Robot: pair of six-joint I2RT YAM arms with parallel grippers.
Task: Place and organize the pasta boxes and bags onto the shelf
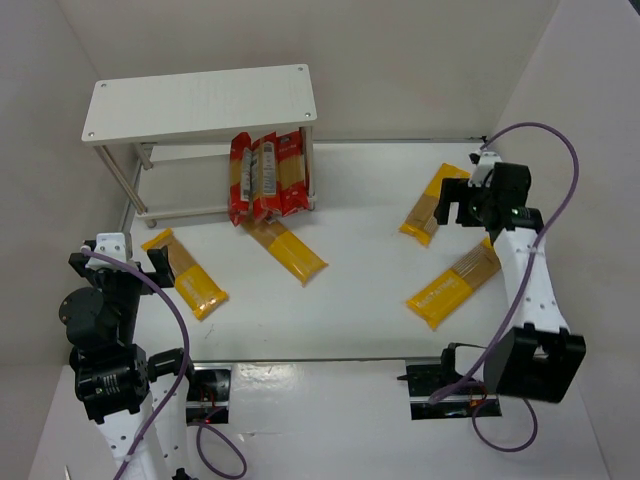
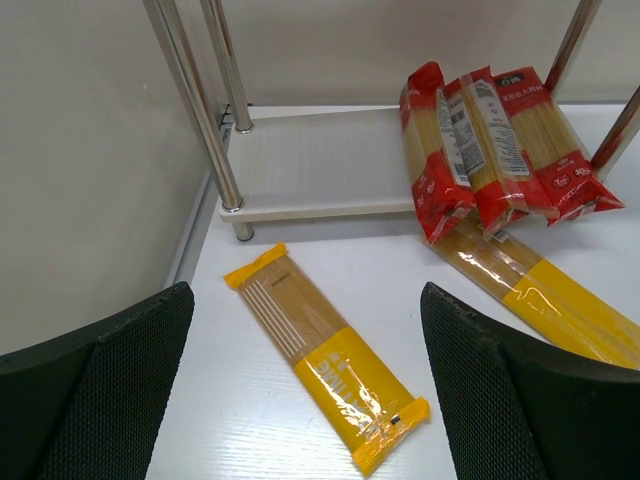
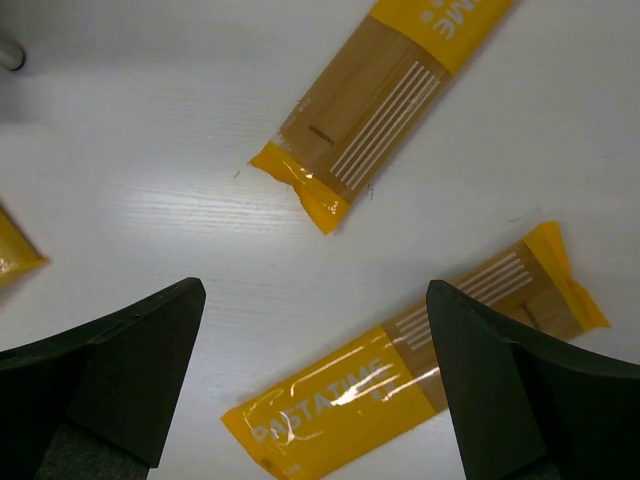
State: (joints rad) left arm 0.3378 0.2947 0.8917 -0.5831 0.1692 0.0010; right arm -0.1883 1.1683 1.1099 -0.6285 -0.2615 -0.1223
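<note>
The white shelf (image 1: 200, 100) stands at the back left. Three red-edged spaghetti bags (image 1: 268, 178) lean on its lower tier (image 2: 320, 170); they also show in the left wrist view (image 2: 490, 150). Several yellow packs lie flat on the table: one at the left (image 1: 185, 272), one in the middle (image 1: 288, 250), two at the right (image 1: 432, 203) (image 1: 455, 283). My left gripper (image 1: 125, 265) is open and empty above the left pack (image 2: 325, 360). My right gripper (image 1: 468, 212) is open and empty, above the nearer right pack (image 3: 400, 375), with the farther one (image 3: 385, 90) ahead.
White walls close the table in at the back, left and right. Slim metal shelf legs (image 2: 195, 110) stand just ahead of my left gripper. The middle pack (image 2: 540, 290) lies with one end under the red bags. A table seam runs along the near edge (image 1: 320, 360).
</note>
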